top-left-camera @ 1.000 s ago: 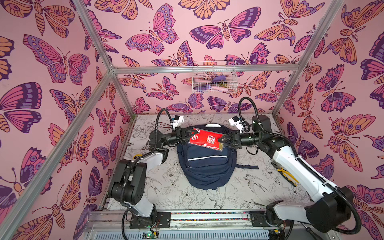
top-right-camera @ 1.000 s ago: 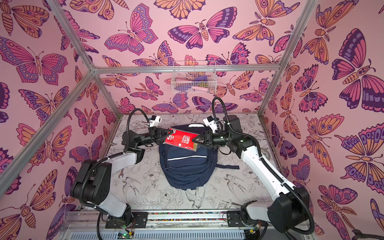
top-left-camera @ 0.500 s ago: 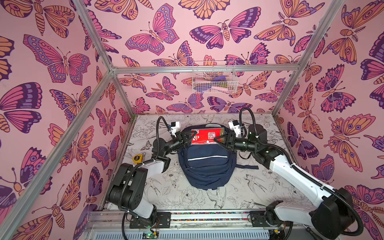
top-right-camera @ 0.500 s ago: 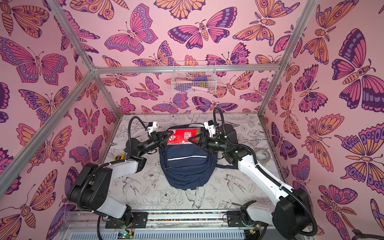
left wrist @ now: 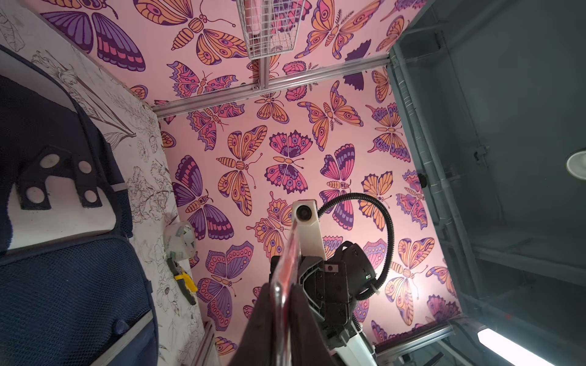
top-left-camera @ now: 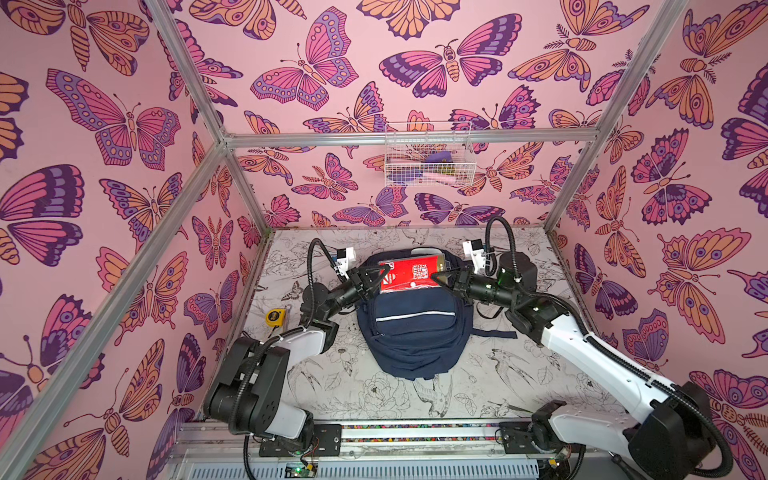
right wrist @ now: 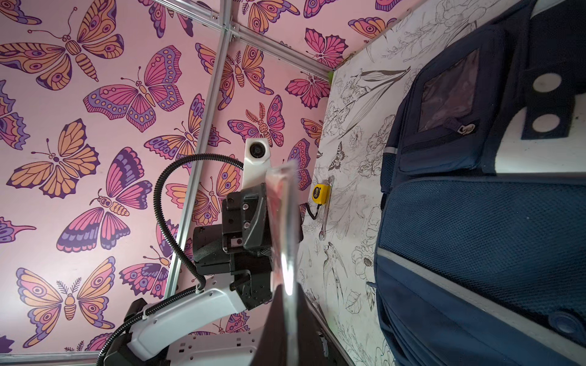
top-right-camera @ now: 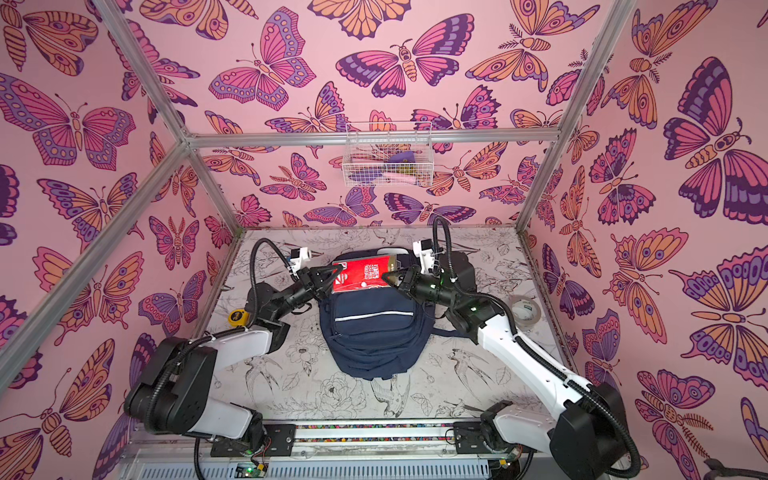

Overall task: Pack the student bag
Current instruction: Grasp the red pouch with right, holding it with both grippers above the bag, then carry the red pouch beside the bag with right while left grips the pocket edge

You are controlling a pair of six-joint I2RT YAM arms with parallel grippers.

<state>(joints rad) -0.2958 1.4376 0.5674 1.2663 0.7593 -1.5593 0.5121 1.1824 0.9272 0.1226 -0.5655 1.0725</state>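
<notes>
The red packet (top-left-camera: 409,274) has levelled out since a second ago: it hung tilted over the top half of the bag then, and now it sits almost level over the top end of the student bag (top-left-camera: 415,332), with both hands still about where they were. The bag lies flat in the middle of the worktop (top-left-camera: 498,374), top end to the back, a white stripe across its navy front pocket. The right fingers (top-left-camera: 441,278) are pinched tight on the packet's right edge, and the right wrist view shows the clear wrapper running straight between them. The left fingers (top-left-camera: 374,277) sit either side of the left edge, but I can't tell whether they are gripping it or have let go. The packet has white lettering, a square code-like label and a round white mark in one corner, all too small to read. A yellow tape measure (top-left-camera: 276,316) lies on the worktop to the left of the bag with a dark round label I can't make out, and the right wrist view shows a wrench (right wrist: 326,215) beside it. A roll of clear tape (top-right-camera: 525,313) with a small dark label lies to the right. A white wire basket (top-left-camera: 428,153) hangs on the back wall, holding pink and purple things.
</notes>
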